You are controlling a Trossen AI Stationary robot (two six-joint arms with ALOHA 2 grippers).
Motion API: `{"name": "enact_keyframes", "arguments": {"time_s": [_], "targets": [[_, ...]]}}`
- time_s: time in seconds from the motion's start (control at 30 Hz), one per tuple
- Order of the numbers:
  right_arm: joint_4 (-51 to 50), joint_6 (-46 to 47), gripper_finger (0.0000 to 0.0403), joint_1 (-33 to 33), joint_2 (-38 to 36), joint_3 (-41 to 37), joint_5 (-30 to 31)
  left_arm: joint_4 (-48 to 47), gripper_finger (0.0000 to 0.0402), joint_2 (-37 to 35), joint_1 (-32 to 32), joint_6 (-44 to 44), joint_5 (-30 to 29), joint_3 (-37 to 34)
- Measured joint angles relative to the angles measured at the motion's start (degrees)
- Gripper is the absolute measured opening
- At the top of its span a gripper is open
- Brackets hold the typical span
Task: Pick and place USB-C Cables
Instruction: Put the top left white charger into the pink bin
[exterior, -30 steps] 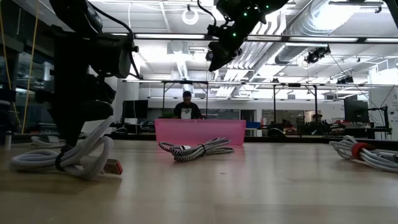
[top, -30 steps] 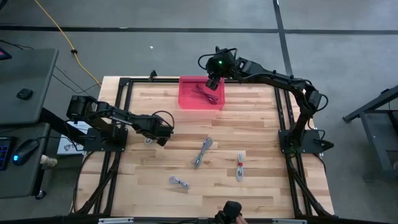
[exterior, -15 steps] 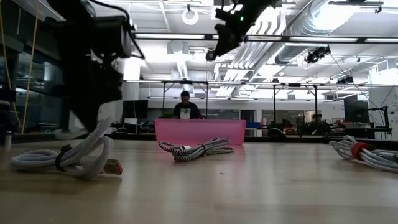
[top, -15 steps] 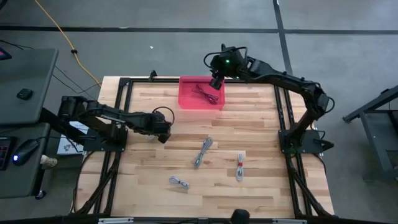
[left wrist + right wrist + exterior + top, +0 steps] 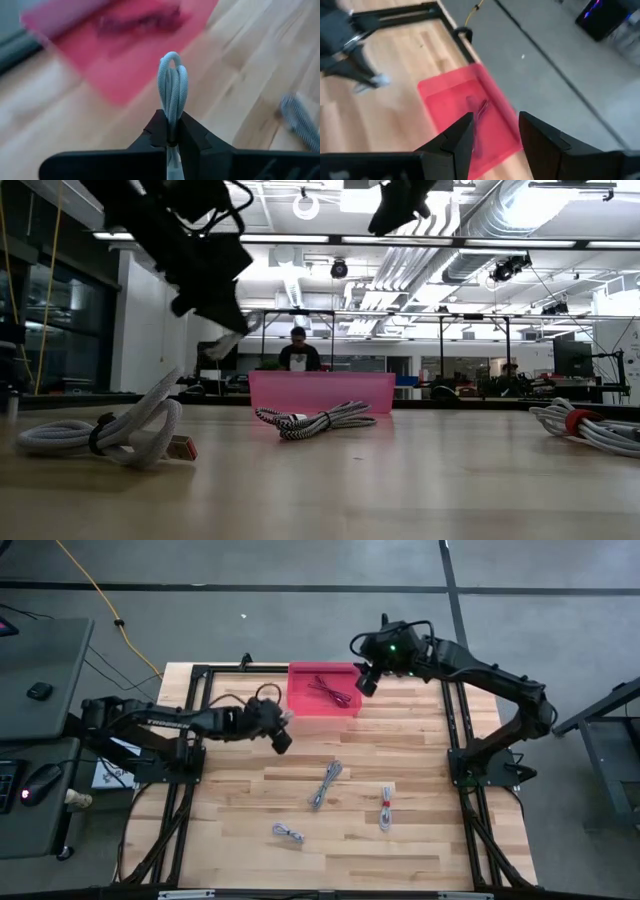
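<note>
The left gripper clamps a grey USB-C cable near the red tray, while the right gripper hangs spread apart.

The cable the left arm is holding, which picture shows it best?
The left wrist view: the grey cable sits pinched in the left gripper. The high view shows a pale speck; the low view only a light end.
</note>
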Motion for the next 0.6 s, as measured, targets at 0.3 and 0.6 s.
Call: {"name": "enact_keyframes", "arguments": {"time_s": [0.3, 0.6], "targets": [[-9.67, 10.53, 0.0149, 4.7, -0.73, -0.02, -3.94, 24.06, 0.0, 0.02, 10.97, 20.27, 9.81, 0.0], [-14.35, 21.85, 0.0149, 10.88, -0.35, -0.02, -4.04, 31.57, 0.0, 4.17, 21.78, 25.1, 23.64, 2.34]]}}
